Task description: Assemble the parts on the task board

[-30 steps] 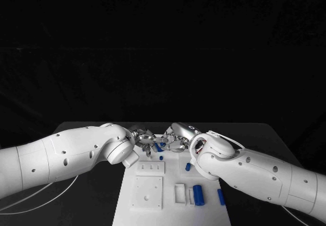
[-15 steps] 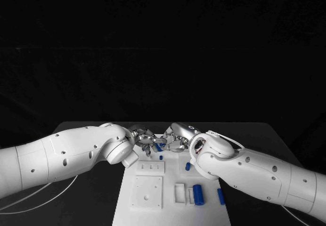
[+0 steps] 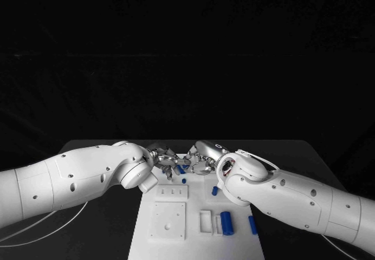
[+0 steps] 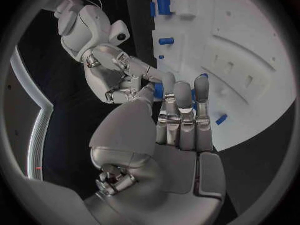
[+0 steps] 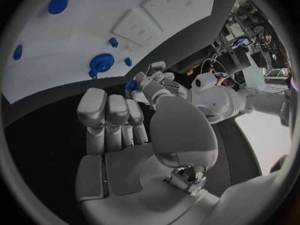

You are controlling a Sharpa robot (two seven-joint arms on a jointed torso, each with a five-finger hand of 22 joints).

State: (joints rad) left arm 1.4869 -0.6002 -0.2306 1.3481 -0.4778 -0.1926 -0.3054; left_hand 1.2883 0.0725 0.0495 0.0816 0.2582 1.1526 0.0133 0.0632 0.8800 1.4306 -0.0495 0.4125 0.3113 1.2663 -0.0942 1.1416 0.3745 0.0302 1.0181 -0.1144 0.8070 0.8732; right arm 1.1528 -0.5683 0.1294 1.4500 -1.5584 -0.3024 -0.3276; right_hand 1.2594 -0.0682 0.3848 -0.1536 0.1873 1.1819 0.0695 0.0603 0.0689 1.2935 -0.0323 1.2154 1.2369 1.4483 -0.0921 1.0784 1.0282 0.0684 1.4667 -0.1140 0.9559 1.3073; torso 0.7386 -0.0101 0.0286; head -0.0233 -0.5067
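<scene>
We see the two hands meeting at the far end of the task board (image 3: 156, 238), which lies lengthwise on the black surface (image 3: 94, 149). The left hand (image 3: 162, 158) and the right hand (image 3: 201, 161) face each other, fingertips nearly touching, and a small blue part (image 3: 181, 169) sits between them, right at the fingers of both. From the left wrist view the left hand's fingers (image 4: 181, 112) lie straight and close together, with the same blue part (image 4: 159, 90) showing at their tips against the right hand (image 4: 122, 77). We cannot tell which hand, if either, actually holds it.

The piece is short, cylindrical and saturated blue. Other blue parts lie on the board nearer to us: a tiny peg (image 3: 185, 181), a short one (image 3: 215, 190) beside the right arm, a thicker cylinder (image 3: 226, 222) next to a white slotted block (image 3: 205, 222), and a slim rod (image 3: 252, 225) at the board's right edge. A white square plate (image 3: 169, 221) with small holes sits on the left half.
</scene>
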